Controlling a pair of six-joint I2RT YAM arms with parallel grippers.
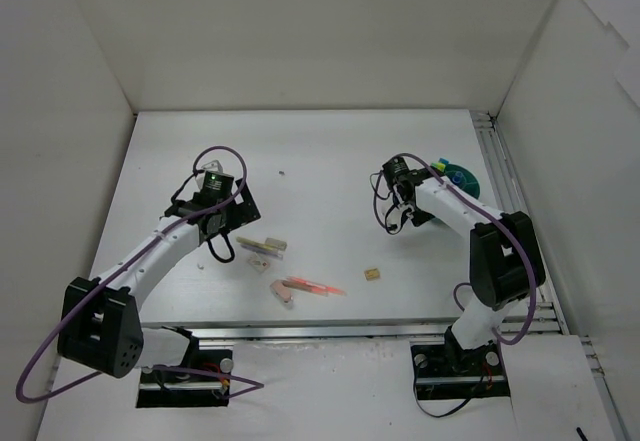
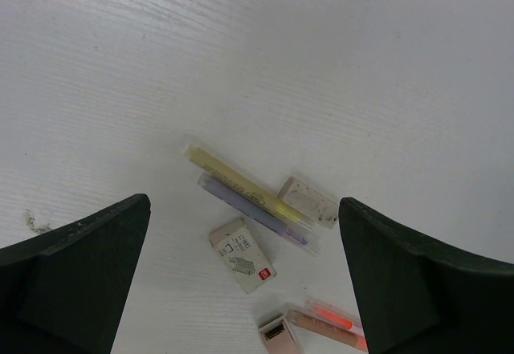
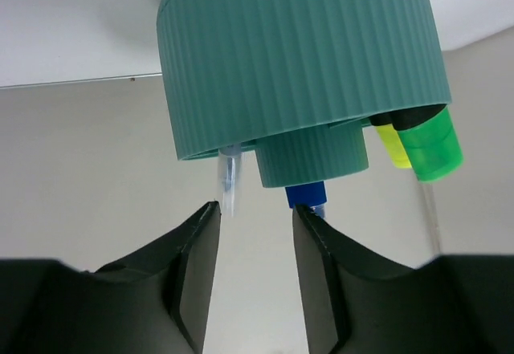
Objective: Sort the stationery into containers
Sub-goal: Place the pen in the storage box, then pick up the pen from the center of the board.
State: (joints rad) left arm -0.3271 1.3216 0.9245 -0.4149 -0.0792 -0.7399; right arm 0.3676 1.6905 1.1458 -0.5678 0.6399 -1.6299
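The teal tub [image 3: 297, 57], round ribbed plastic, stands near the table's right edge. From it poke a green cap [image 3: 430, 147], a yellow cap [image 3: 391, 144], a blue cap [image 3: 305, 194] and a clear pen [image 3: 229, 181]. The right gripper [image 3: 255, 217] faces it, its matte black jaws slightly parted and gripping nothing. The left gripper [image 2: 242, 203], spread wide and empty, hangs over a slim yellow stick [image 2: 233, 177], a purple stick [image 2: 277, 224] and a speckled eraser [image 2: 307, 201] on the white grained table [image 2: 361, 65].

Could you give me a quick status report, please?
Left gripper open above loose stationery. Right gripper open at teal tub, nothing held. No obstruction seen.
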